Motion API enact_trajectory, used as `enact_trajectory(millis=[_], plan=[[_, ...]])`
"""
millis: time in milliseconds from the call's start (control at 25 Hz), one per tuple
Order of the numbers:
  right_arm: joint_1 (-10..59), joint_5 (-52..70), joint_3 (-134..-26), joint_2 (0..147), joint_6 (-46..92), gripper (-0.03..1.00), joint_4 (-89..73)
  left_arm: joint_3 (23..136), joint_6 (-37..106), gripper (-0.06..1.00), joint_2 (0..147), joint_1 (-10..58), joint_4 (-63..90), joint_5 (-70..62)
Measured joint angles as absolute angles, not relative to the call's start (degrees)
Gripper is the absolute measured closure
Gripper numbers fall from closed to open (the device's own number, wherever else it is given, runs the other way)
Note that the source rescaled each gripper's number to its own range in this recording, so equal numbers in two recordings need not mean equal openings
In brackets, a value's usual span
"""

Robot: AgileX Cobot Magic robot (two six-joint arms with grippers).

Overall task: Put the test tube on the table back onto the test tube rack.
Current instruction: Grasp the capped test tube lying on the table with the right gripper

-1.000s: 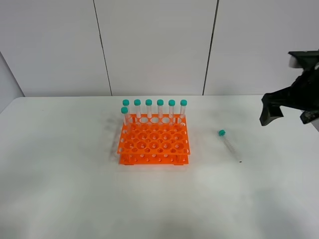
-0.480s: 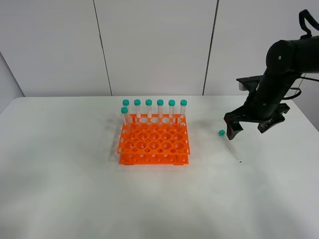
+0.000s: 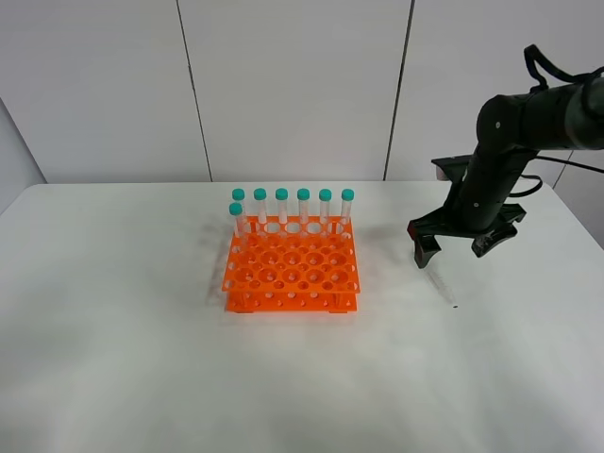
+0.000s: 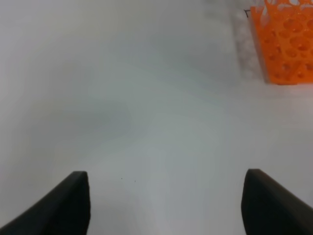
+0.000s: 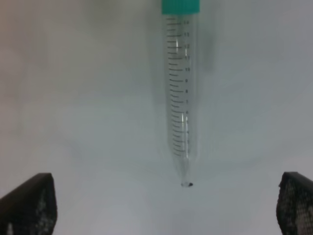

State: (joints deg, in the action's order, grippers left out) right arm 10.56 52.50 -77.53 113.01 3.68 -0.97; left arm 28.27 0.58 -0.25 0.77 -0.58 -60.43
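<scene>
- High camera: far off, looking down over the whole table (image 3: 113, 377).
- Left wrist: close over the table, sharing the test tube rack (image 4: 288, 44) corner.
- Right wrist: close above the test tube (image 5: 182, 98), likewise shared.

From above, the right gripper (image 3: 451, 251) hides the top end of the test tube (image 3: 443, 288), and we cannot read its marks at that size. In the right wrist view its cap (image 5: 181, 6) is cut by the edge. In the left wrist view the rack (image 4: 286, 44) is blurred and cropped; we see perhaps one corner.
</scene>
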Motion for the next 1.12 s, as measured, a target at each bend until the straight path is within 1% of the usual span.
enact_trajectory(millis=[320,680,1120], plan=[[9.05,51.29,-80.18,118.95,2.34,-0.03,-0.79,28.27,0.58,0.01,-0.25,0.77,-0.58,-60.43],[9.22,48.83,-80.18,119.3,3.13,-0.03,-0.78,28.27,0.58,0.01,-0.25,0.77,-0.58,-60.43],[9.22,48.56,-80.18,123.18,2.59,-0.03,-0.78,28.27,0.58,0.01,-0.25,0.77,-0.58,-60.43]])
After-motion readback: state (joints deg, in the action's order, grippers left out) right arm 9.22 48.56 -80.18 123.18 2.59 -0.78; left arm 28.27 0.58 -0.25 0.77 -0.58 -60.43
